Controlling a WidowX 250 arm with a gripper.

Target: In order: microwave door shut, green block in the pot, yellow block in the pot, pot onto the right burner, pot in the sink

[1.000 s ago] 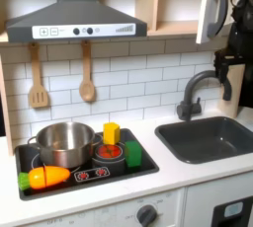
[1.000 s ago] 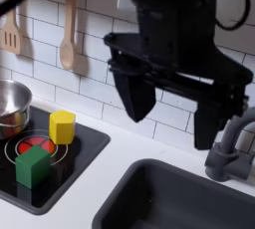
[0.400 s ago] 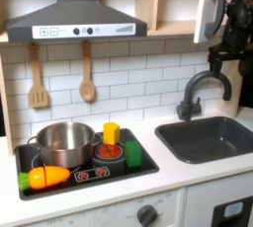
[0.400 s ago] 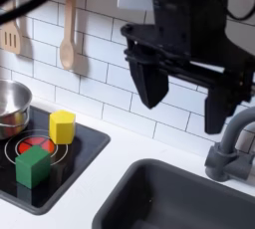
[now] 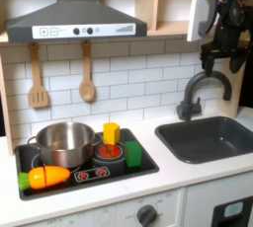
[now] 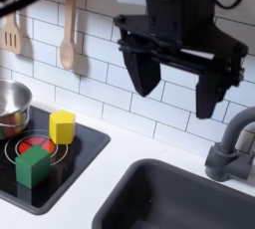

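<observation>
Green block [image 5: 133,154] and yellow block [image 5: 112,133] beside pot [image 5: 65,143]

1. The pot [image 6: 8,107] gets chopped by the edge at 9 o'clock in the second exterior view, so you see just a slice.
2. The microwave door [image 5: 203,4] is half behind the arm in the first exterior view.
3. The sink [image 6: 189,201] runs off at 5 o'clock.

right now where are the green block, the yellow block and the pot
green block [image 6: 33,164], second exterior view, on its front face
yellow block [image 6: 62,126], second exterior view, on its front face
pot [image 5: 63,144], first exterior view, on its shiny side wall
</observation>
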